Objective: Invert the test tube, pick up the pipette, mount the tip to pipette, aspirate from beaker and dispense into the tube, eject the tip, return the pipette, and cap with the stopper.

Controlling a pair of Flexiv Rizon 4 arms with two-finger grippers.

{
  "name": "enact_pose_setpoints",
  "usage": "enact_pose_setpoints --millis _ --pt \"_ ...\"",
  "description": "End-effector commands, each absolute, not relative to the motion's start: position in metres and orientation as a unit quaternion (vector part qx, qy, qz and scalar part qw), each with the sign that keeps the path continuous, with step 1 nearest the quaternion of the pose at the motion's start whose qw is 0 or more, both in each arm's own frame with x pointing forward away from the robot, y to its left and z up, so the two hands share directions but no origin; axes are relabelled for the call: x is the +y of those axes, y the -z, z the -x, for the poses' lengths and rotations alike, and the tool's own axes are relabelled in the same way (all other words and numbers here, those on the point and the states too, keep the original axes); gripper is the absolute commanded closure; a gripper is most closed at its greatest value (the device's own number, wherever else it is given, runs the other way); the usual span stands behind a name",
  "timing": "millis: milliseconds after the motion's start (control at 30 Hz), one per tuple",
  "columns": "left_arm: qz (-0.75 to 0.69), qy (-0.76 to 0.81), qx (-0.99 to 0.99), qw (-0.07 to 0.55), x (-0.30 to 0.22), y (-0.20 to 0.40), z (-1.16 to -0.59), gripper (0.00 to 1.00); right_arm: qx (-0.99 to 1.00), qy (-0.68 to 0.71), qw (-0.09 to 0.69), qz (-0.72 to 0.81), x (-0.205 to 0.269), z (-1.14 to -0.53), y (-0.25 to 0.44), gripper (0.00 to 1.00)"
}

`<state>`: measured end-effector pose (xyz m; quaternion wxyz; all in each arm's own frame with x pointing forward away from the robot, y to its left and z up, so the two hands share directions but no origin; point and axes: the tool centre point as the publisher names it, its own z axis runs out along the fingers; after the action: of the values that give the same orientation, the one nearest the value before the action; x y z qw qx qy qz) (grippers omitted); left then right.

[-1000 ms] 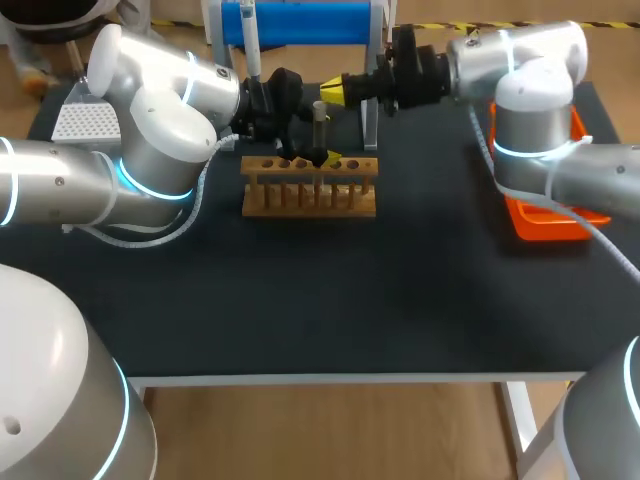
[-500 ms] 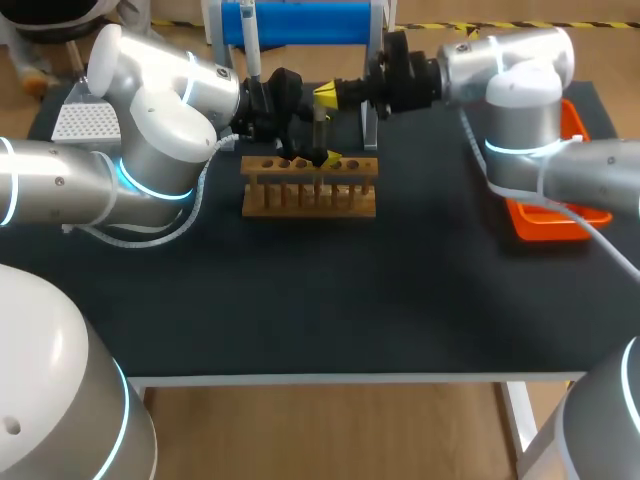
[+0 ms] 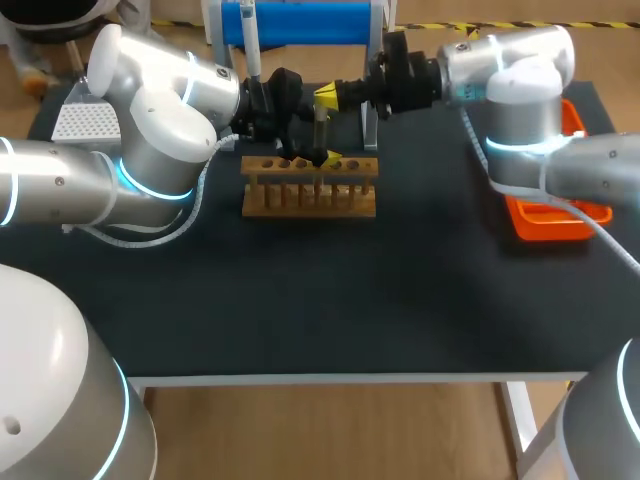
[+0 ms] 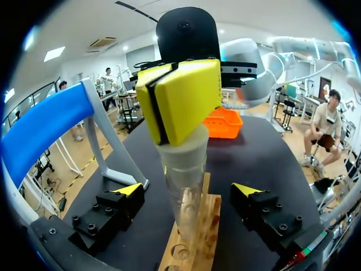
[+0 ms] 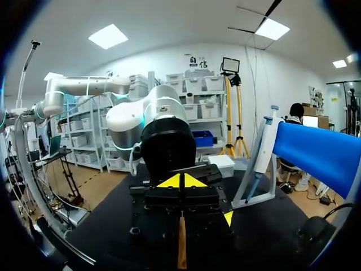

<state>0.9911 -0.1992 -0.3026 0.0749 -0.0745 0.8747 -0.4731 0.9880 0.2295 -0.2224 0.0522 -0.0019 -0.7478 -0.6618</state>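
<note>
The black table (image 3: 330, 300) carried everything; my left arm (image 3: 150, 110) came in from the left and my right arm (image 3: 520, 90) from the right, and the two met over the far middle of the table. A blue stand (image 3: 310, 22) stood at the far edge; an orange tray (image 3: 545, 225) lay near the right edge, partly under the right arm; a white tip box (image 3: 85, 122) sat at the far left, behind the left arm. The wooden rack (image 3: 310, 195) stood in front of the stand, near the middle; the pipette (image 3: 252, 45) hung upright on the stand's left end.

The test tube (image 4: 186, 209) stood upright in a hole of the rack, mouth up; the pale, tapered stopper (image 4: 183, 152) sat in its mouth.

The left gripper (image 4: 187, 189) was low at the rack with its fingers spread wide; the tube stood between them, and in the left wrist view neither yellow tip touched it, with a clear gap on each side. The right gripper (image 3: 327, 96) reached in sideways above the tube; its two yellow fingertips (image 4: 189, 93) were pressed together with only a thin dark seam between them; they held nothing, and their lower edge met the top of the stopper in the left wrist view.
</note>
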Motion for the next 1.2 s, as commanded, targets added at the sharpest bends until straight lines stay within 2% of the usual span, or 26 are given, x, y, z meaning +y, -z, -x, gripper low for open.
enact_pose_setpoints --millis 33,133,167,200,233,400,533,767,1200 --pt "0.074 0.472 0.875 0.074 -0.199 0.302 -0.991 0.00 -0.739 0.672 0.049 0.003 0.225 -0.988 0.218 1.00" --pt "0.074 0.472 0.875 0.074 -0.199 0.302 -0.991 0.00 -0.733 0.679 0.042 0.005 0.220 -0.990 0.209 1.00" --pt "0.074 0.472 0.875 0.074 -0.199 0.302 -0.991 0.00 -0.733 0.679 0.040 0.004 0.218 -0.990 0.207 0.92" --pt "0.074 0.472 0.875 0.074 -0.199 0.302 -0.991 0.00 -0.734 0.678 0.036 0.003 0.215 -0.991 0.203 0.57" --pt "0.074 0.472 0.875 0.074 -0.199 0.302 -0.991 0.00 -0.737 0.676 0.028 0.003 0.211 -0.990 0.201 0.00" --pt "0.074 0.472 0.875 0.074 -0.199 0.302 -0.991 0.00 -0.761 0.649 -0.006 0.016 0.185 -0.990 0.193 0.00" --pt "0.074 0.472 0.875 0.074 -0.199 0.302 -0.991 0.00 -0.788 0.613 -0.053 0.022 0.155 -0.985 0.201 0.00" --pt "0.074 0.472 0.875 0.074 -0.199 0.302 -0.991 0.00 -0.825 0.556 -0.092 0.048 0.114 -0.973 0.223 0.00" --pt "0.074 0.472 0.875 0.074 -0.199 0.302 -0.991 0.00 -0.844 0.521 -0.111 0.067 0.099 -0.957 0.240 0.00"
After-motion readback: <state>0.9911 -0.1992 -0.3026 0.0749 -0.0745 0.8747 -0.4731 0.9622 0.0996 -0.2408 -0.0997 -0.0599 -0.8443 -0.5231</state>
